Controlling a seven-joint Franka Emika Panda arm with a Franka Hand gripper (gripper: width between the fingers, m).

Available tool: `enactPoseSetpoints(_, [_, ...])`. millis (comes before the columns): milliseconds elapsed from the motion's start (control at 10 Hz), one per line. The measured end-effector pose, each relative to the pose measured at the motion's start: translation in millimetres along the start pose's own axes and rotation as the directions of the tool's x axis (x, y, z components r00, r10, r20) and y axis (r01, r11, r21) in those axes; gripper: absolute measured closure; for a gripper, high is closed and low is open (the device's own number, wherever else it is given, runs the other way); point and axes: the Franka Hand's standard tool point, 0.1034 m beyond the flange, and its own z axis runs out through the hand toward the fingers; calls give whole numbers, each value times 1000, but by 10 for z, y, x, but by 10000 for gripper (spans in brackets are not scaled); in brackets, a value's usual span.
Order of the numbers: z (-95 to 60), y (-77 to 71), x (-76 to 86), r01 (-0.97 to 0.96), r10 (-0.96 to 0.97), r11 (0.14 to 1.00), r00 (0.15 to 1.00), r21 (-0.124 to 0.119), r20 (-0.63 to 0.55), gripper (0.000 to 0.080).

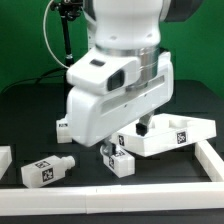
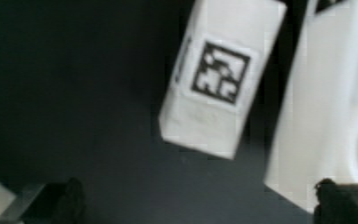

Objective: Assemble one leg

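A leg (image 2: 211, 80), a white square-section block with a black-and-white tag, lies on the black table in the wrist view, apart from my fingertips. In the exterior view this leg (image 1: 118, 161) lies just below my gripper (image 1: 111, 148), next to the tray-like panel (image 1: 176, 134). My gripper (image 2: 202, 203) is open and empty, with dark fingertips (image 2: 59, 201) on either side of bare table. A second leg (image 1: 48, 170) with a tag lies at the exterior view's left.
The panel's edge (image 2: 329, 110) runs close beside the leg in the wrist view. A white raised border (image 1: 130, 194) lines the table's front and right. Another white part (image 1: 5, 158) sits at the far left edge. A dark stand (image 1: 66, 40) rises behind.
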Motion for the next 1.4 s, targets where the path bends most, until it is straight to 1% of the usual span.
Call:
enactPoseSetpoints(200, [-13, -38, 110, -62, 62, 998, 998, 0, 1, 150])
enactPoseSetpoints(500, [-9, -26, 108, -49, 49, 999, 999, 3, -5, 150])
enactPoseSetpoints(700, [39, 14, 62, -58, 58, 998, 998, 5, 2, 150])
enactPoseSetpoints(800, [77, 72, 17, -55, 55, 998, 998, 13, 5, 150])
enactPoseSetpoints(900, [111, 137, -21, -58, 58, 998, 998, 16, 7, 150])
enactPoseSetpoints(1000, [139, 151, -39, -60, 60, 998, 998, 19, 10, 150])
enactPoseSetpoints(1200, [212, 126, -47, -58, 58, 998, 998, 18, 7, 150])
enactPoseSetpoints(1400, [256, 88, -43, -55, 55, 998, 998, 22, 13, 150])
